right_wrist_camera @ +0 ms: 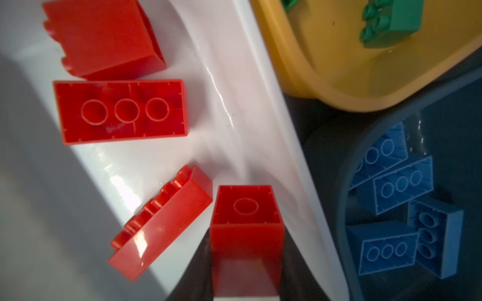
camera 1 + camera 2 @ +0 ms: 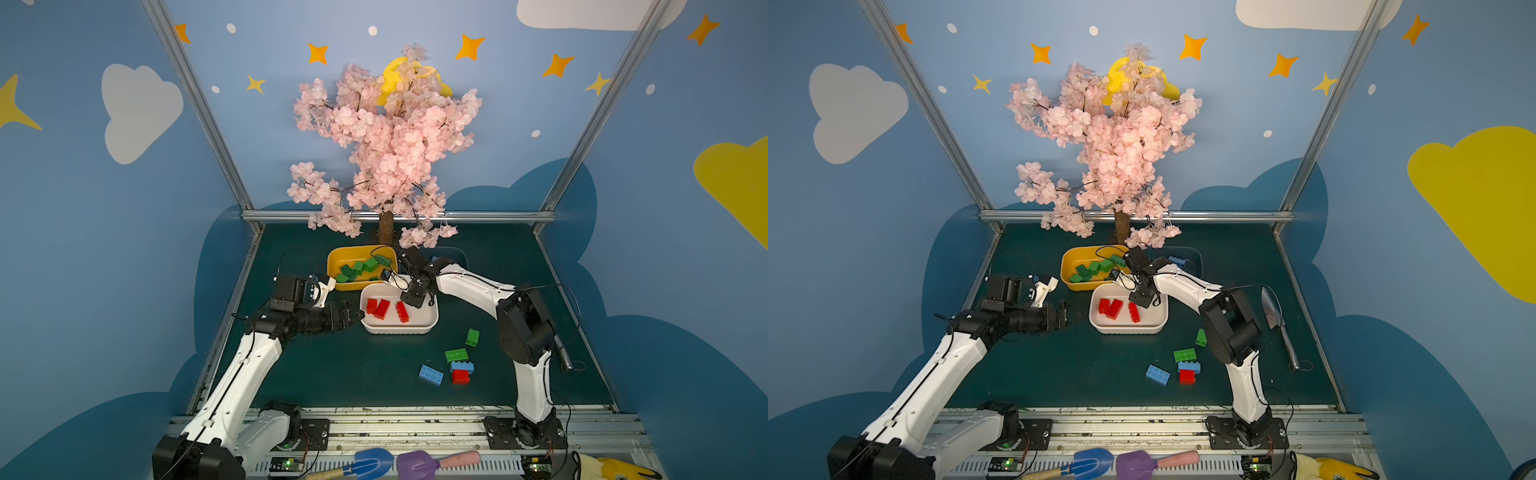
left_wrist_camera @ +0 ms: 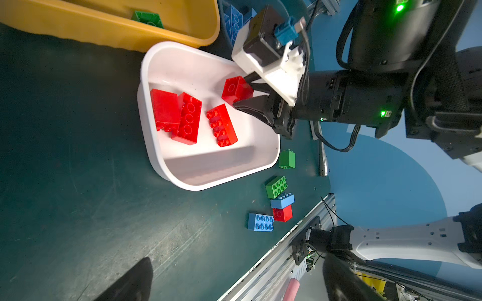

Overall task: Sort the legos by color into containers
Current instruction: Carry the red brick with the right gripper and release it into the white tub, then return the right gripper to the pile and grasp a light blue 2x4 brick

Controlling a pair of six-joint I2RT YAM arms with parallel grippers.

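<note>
In both top views the right arm (image 2: 469, 282) hides most of the dark slate tub (image 2: 459, 258), at one o'clock from the white tub (image 2: 399, 330).

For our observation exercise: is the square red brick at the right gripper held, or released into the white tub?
Held: the right gripper is shut on the square red brick, over the white tub.

1. The white tub (image 2: 399, 330); red bricks (image 2: 379, 308); a red square brick (image 3: 236, 90).
2. The yellow-orange tub (image 2: 334, 262); green bricks (image 2: 368, 266).
3. The slate-blue tub (image 1: 456, 125); light blue bricks (image 1: 403, 185).
4. The dark green mat (image 2: 353, 374); pink blossoms (image 2: 386, 145).
5. The blue walls (image 2: 83, 249) carry white clouds (image 2: 137, 112) and orange stars (image 2: 318, 53).
</note>
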